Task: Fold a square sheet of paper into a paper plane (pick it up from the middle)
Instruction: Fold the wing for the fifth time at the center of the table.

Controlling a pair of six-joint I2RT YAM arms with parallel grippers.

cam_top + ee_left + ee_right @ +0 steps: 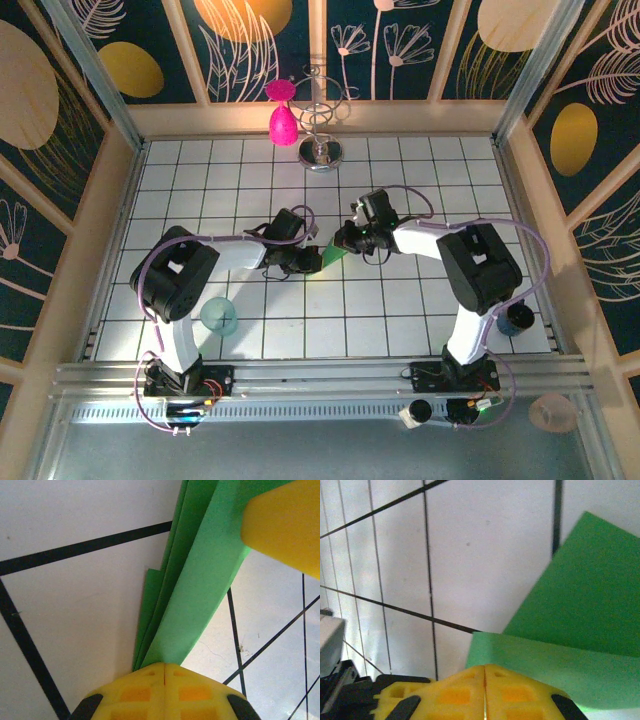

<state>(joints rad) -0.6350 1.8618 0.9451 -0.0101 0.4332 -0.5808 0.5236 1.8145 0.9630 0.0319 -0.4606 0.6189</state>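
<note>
The paper plane (195, 595) is thin, light and floppy. It can tear, so it likely needs a soft pinch on its folded layers, where it is stiffest. It sits low over the worktop (420, 300), behind and to the right of the teal cup (220, 315). The left tool (164, 667) is pinched tight on its end. The right tool (485, 667) is closed too and seems to nip its edge. Both arms bend low and meet there.

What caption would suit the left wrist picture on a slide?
Shut yellow jaws pinch the folded green paper over the white tiled table.
</note>
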